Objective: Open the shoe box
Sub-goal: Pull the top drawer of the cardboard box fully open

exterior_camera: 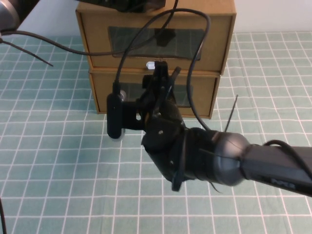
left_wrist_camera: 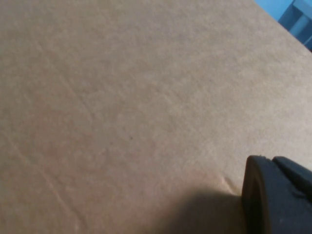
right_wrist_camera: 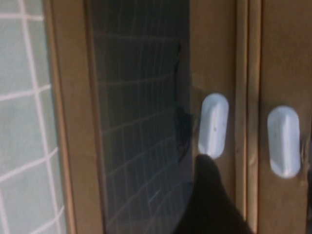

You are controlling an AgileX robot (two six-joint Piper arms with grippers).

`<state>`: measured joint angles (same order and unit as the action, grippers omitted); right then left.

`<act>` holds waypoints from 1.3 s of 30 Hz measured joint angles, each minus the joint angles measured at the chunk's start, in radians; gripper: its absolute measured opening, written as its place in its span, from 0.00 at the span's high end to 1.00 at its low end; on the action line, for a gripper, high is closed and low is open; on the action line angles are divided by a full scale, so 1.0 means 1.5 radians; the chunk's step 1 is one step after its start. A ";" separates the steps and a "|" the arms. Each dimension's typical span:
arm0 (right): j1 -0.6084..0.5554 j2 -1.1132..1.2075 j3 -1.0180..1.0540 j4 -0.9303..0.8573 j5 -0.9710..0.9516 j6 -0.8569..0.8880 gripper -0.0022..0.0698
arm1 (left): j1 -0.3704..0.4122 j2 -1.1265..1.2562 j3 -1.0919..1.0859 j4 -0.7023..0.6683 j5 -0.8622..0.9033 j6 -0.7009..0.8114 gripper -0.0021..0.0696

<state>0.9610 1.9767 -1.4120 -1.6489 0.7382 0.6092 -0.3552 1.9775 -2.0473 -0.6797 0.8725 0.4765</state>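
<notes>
Now the right gripper [exterior_camera: 165,72], jaws parted, hovers at the shoe box [exterior_camera: 204,93] front, white pull tab [right_wrist_camera: 213,126] dead ahead, while the left gripper [left_wrist_camera: 278,195] hangs low over the top.

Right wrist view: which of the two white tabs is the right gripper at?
The tab beside the dark window: the right gripper reaches its end. The other tab sits past the seam. Left gripper is over plain cardboard.
</notes>
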 joint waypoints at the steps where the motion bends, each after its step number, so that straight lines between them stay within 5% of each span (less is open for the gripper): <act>1: -0.004 0.008 -0.012 0.000 0.000 0.000 0.43 | 0.000 0.000 0.000 -0.003 0.000 0.000 0.98; 39: -0.092 0.027 -0.055 -0.008 -0.125 -0.002 0.45 | 0.001 0.003 0.000 -0.020 0.006 0.027 0.98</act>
<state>0.8237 2.0175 -1.4943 -1.6603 0.5511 0.6054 -0.3543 1.9813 -2.0473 -0.7103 0.8810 0.5175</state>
